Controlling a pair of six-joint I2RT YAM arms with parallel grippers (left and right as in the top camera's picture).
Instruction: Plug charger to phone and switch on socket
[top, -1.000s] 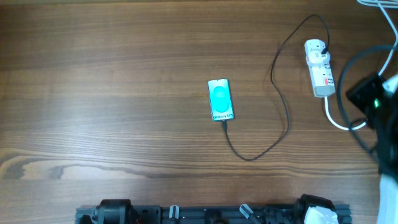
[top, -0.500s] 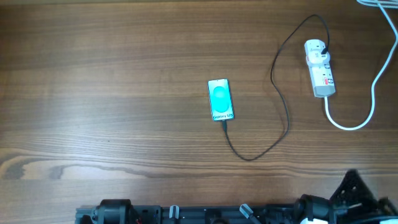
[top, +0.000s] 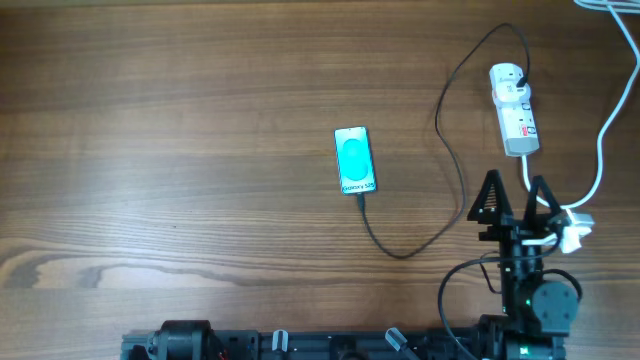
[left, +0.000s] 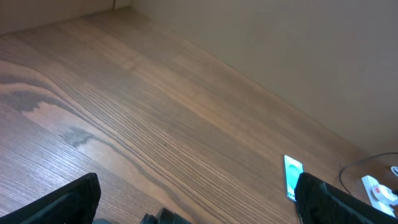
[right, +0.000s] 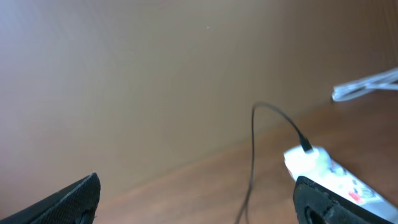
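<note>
The phone (top: 354, 160) lies flat mid-table, its teal screen up. The charger (top: 452, 165), a thin black cable, meets the phone's near short edge, loops right and runs up into the socket (top: 513, 110), a white strip at the far right. My right gripper (top: 515, 195) is open just in front of the socket, fingers pointing towards it and nothing between them. In the right wrist view the socket (right: 329, 171) and charger (right: 254, 143) lie ahead of the gripper (right: 199, 199). My left gripper (left: 199, 205) is open and empty, far from the phone (left: 292, 177).
A thicker white cable (top: 600, 150) curves from the socket's near end out to the right and up past the far right corner. The arm mounts sit along the near table edge (top: 300, 345). Bare wood fills the left half.
The right arm has left the table's right edge, swung down past the near right corner, and now stands in front of the socket with its fingers spread. Phone, charger and socket have not moved.
</note>
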